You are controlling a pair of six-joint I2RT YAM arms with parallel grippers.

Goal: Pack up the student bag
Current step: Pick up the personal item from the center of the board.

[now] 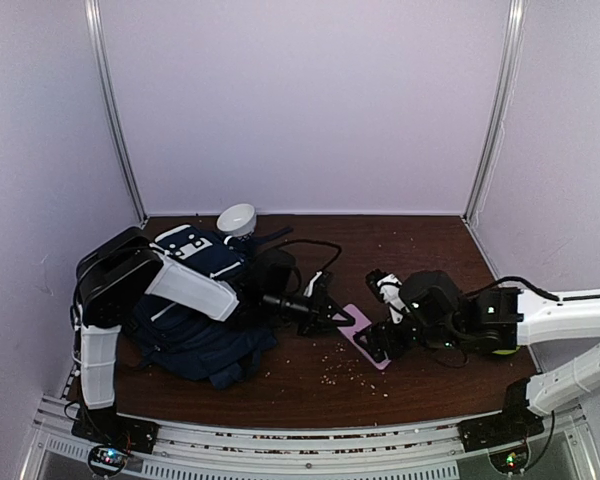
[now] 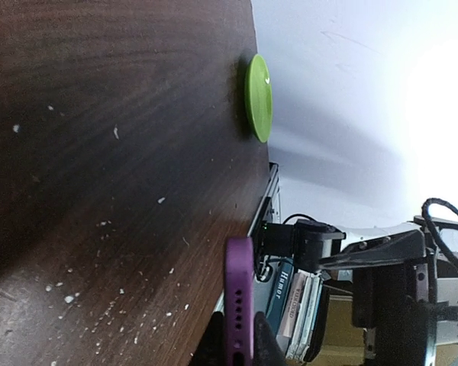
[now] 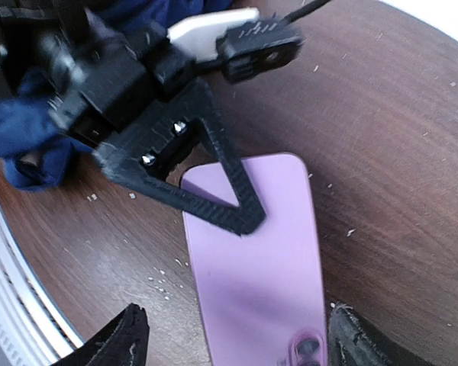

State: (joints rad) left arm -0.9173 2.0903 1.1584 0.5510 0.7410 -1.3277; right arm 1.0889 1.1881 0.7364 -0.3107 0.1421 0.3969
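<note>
Pale lilac walls close in a dark wood bench scattered with crumbs. The student bag lies slumped against the left edge, toward the near-left corner, with the left arm reaching across it. Whether its mouth is open cannot be told from here. A white bowl sits at the far edge, left of the middle.

Near the middle of the bench, the left end effector appears clenched on one end of a pink phone. One finger lies across the top face, and in the left wrist view the phone's edge sits between two dark fingers. At the phone's camera end the right end effector is released, its fingers straddling the phone, the left one clearly apart from it.

The step in hand looks like a handover of the phone to the left arm. Next, the right arm likely backs clear and the left arm releases the phone onto the bench near the middle.
</note>
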